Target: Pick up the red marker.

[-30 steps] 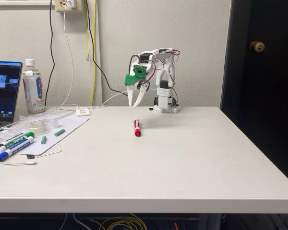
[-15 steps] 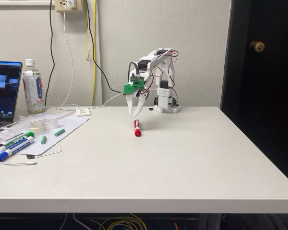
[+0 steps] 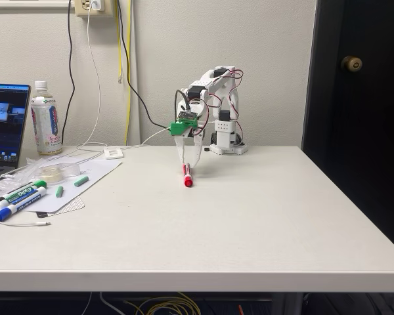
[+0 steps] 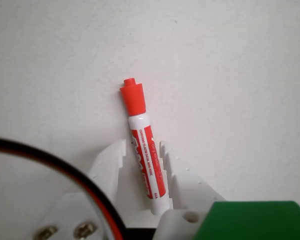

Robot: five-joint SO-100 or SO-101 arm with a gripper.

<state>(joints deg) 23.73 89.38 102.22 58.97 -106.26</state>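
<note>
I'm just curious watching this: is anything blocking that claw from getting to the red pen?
Nothing visible. The red marker lies alone on the bare table, and in the wrist view the end effector already straddles its barrel, one finger on each side. The other markers lie far off to the left in the fixed view.

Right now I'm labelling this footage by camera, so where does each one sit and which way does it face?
Fixed view: in front of the table, level, facing the wall; shows the whole arm, gripper down over the red marker.
Wrist view: rides on the gripper, looking down at the table; both white fingers straddle the red marker.
Shared: the marker, the gripper and the tabletop.
</note>
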